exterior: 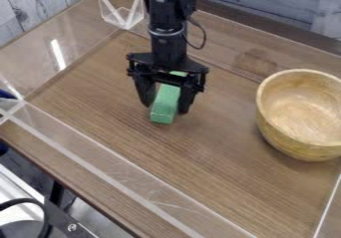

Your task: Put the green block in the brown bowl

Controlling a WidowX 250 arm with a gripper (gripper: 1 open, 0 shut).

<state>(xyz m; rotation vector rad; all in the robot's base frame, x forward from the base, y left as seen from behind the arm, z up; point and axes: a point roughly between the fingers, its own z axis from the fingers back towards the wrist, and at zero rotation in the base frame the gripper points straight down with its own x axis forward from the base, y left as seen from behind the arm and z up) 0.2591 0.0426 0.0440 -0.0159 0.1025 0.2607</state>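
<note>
On wooden tabletop [94, 113], green block [164, 107] lay flat, well left of brown bowl [305, 112]. Gripper [167, 99] straddled block, fingers spread, nothing clamped. Grasp step underway; next needed: close on block, lift, carry to bowl.

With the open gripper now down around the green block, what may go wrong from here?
1. The gripper is open with its fingers on either side of the green block; a finger seems to cover part of it, so closing may push or turn the block instead of gripping it.
2. The brown bowl has thick walls; a low carry may strike its rim.
</note>
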